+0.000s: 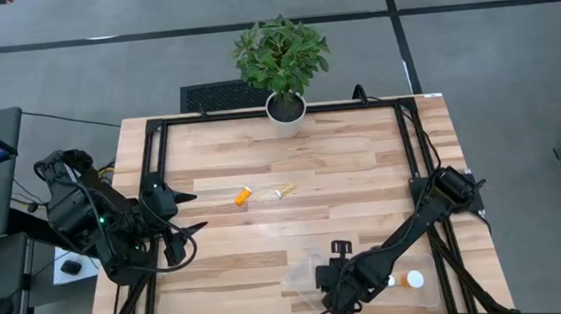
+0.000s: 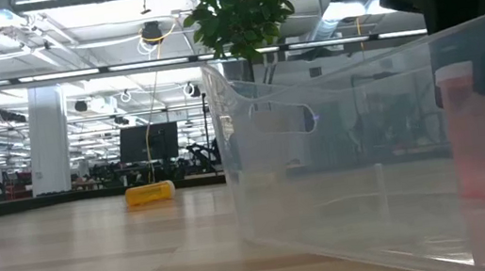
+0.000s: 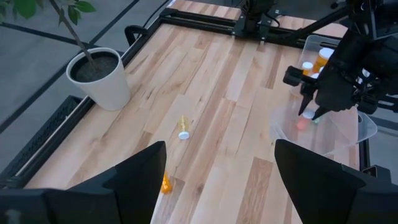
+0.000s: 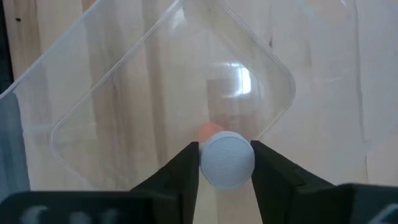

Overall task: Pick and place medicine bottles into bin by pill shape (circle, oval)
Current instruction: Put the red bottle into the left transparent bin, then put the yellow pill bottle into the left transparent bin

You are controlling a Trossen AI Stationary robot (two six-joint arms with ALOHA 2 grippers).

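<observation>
My right gripper [image 1: 337,285] reaches from the right over a clear plastic bin [image 1: 300,274] at the table's near edge. It is shut on an orange medicine bottle with a white cap [image 4: 227,160]. The low view shows this bottle [image 2: 480,145] upright behind the bin's wall [image 2: 324,172]. Two more bottles lie on their sides mid-table, one orange [image 1: 242,195] and one yellowish [image 1: 282,190]. My left gripper [image 1: 193,211] waits open above the table's left side, and nothing is between its fingers [image 3: 140,180]. My right gripper pinches the bottle's white cap [image 4: 205,163] between its two fingers, one on each side of the cap. The fingers come from above, pointing steeply down. The bottle hangs upright below them, inside the clear bin; whether its base touches the bin's floor I cannot tell.
The right end of the clear bin holds a few bottles [image 3: 320,59]. A potted plant [image 1: 285,106] stands at the table's far edge. A black frame [image 1: 155,157] runs along the table's sides. Bare wood lies between the loose bottles and the bin.
</observation>
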